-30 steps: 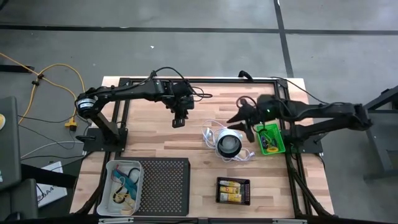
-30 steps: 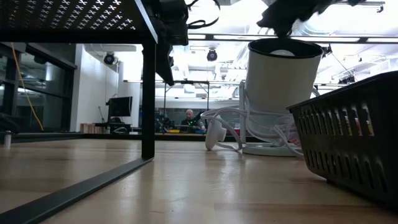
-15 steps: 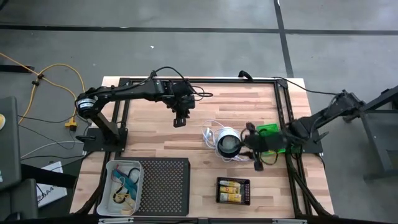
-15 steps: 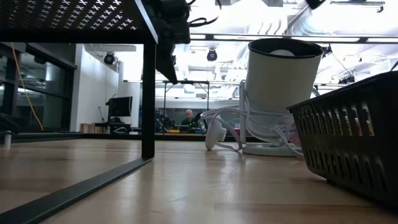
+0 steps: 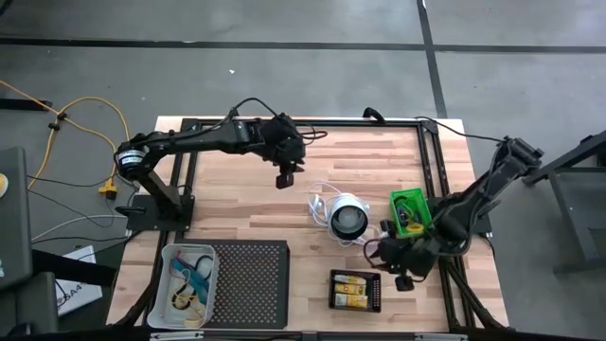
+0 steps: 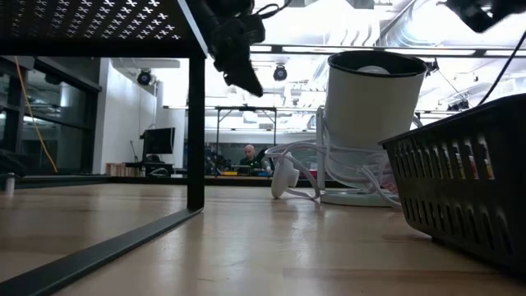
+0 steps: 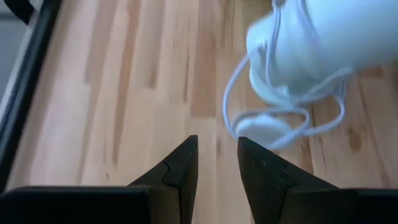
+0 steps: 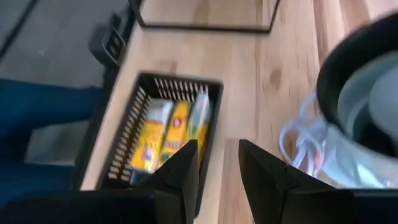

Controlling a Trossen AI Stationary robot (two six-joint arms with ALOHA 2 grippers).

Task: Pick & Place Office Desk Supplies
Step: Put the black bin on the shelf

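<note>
The right gripper hangs with its fingers a narrow gap apart, holding nothing. Just beyond the fingertips lies the black tray with the yellow-and-white packs inside it. Farther off, the left gripper hovers over bare wood, its fingers also narrowly parted and empty, near the round white-and-black object.
</note>
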